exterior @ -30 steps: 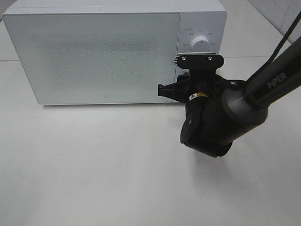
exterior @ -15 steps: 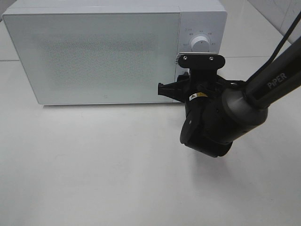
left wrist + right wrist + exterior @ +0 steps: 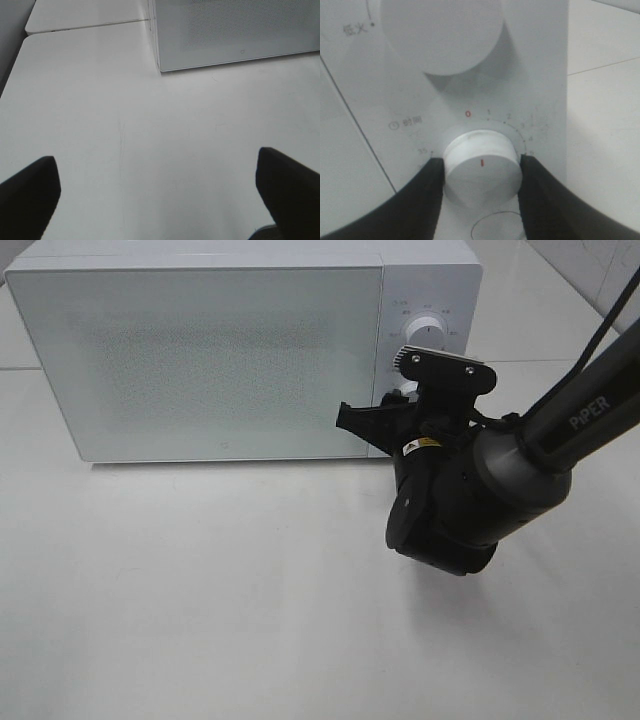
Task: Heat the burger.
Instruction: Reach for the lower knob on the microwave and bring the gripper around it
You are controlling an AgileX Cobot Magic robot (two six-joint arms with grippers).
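Exterior high view: the white microwave [image 3: 200,350] stands on the counter [image 3: 200,590] with its door [image 3: 210,360] closed. The burger is in no view. The frosted door shows nothing behind it, so it is presumably inside, though this cannot be confirmed. The right claw [image 3: 405,405] is pressed up to the control panel below the upper knob [image 3: 427,332], and its tips are hidden by the wrist hardware. The left arm is out of this frame. Left wrist view: the left claw [image 3: 157,190] hangs over bare counter, jaws wide apart and holding nothing, with the microwave's corner [image 3: 235,30] well away from it. Right wrist view: the right claw [image 3: 480,172] is clamped on the timer knob [image 3: 481,162], with one finger [image 3: 422,200] against each flank of the knob. The red tick on the knob face sits near the 0–1 end of the printed scale, so little or no time looks set. Step in hand, as judged: setting the cook time. The next move calls for a wrist roll that keeps the grip square on the knob and carries the tick along the scale without slipping, and then a clean release.
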